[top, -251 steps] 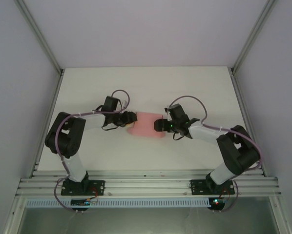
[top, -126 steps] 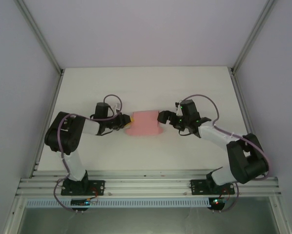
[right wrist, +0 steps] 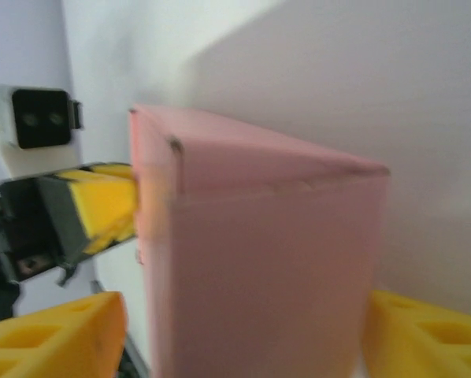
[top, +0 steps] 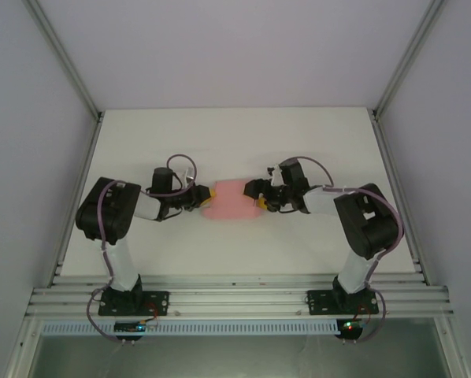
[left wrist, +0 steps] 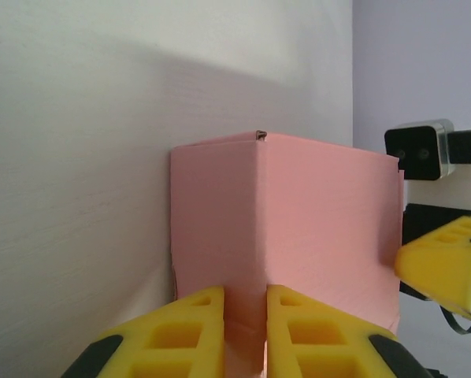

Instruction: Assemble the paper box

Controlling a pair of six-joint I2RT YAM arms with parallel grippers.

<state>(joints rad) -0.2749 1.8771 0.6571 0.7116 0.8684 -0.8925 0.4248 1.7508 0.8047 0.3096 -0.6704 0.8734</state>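
Observation:
The paper box [top: 234, 198] is a pink, folded rectangular box lying on the white table [top: 243, 138] between the two arms. My left gripper [top: 204, 194] is at its left end. In the left wrist view the yellow fingers [left wrist: 196, 335] are pinched on a vertical corner edge of the box [left wrist: 322, 220], so the left gripper [left wrist: 246, 335] is shut on it. My right gripper [top: 259, 197] is at the right end. Its fingers [right wrist: 50, 335] stand wide apart on either side of the box [right wrist: 259, 260], with a small gap at the left one.
Grey enclosure walls and aluminium rails [top: 62, 59] border the table on the left, right and back. The arm bases are bolted to a rail [top: 235, 299] at the near edge. Bare tabletop lies behind and in front of the box.
The right gripper has moved left onto the box's right end, and its forearm has swung up. The box has hardly moved or turned. The left gripper has closed on the box.

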